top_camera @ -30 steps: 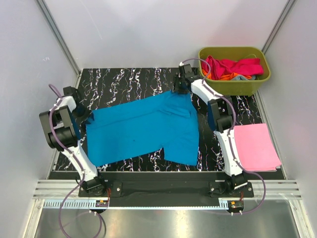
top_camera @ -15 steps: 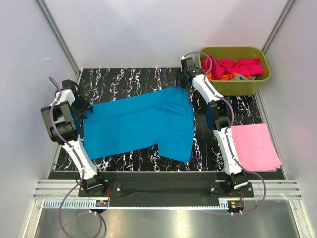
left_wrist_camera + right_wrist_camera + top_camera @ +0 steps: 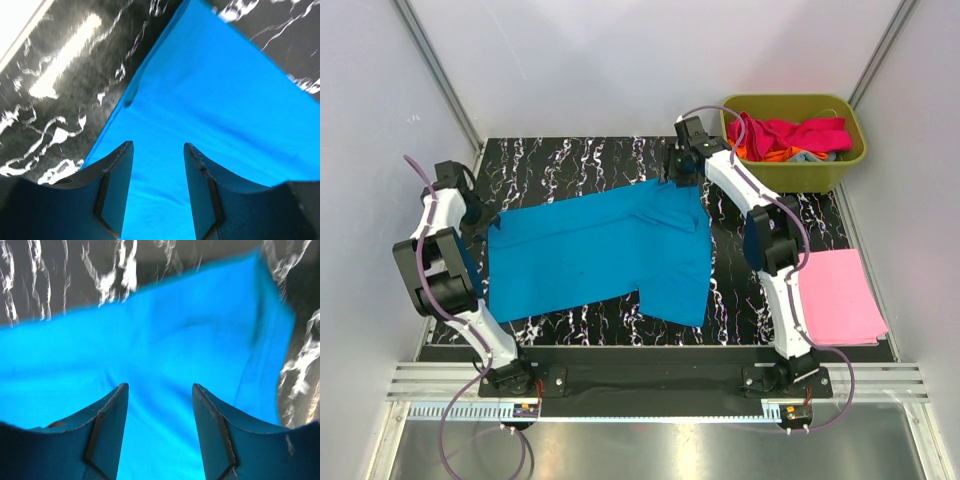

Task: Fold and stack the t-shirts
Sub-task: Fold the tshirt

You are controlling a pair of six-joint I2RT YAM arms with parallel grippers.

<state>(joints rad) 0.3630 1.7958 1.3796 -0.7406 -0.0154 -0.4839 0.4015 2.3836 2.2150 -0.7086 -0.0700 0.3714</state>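
Note:
A bright cyan-blue t-shirt point(image 3: 600, 250) lies spread flat on the black marbled mat point(image 3: 570, 160). My left gripper point(image 3: 475, 212) is open over the shirt's far left corner. In the left wrist view its fingers point(image 3: 117, 185) hover apart over the blue cloth point(image 3: 210, 95), near the shirt's edge, with nothing between them. My right gripper point(image 3: 676, 172) is open over the shirt's far right corner. In the right wrist view the blue cloth point(image 3: 165, 340) lies below its spread fingers point(image 3: 212, 430). A folded light pink t-shirt point(image 3: 835, 295) lies at the right.
An olive-green tub point(image 3: 850, 150) stands at the back right, holding magenta point(image 3: 800, 132), orange point(image 3: 770, 155) and grey-blue shirts. Pale walls and metal posts close in the mat on three sides. The arm bases sit on the near rail point(image 3: 650, 385).
The blue shirt has shifted slightly left and back. The left gripper has risen over the far left corner. The right gripper has stayed near the shirt's far right corner.

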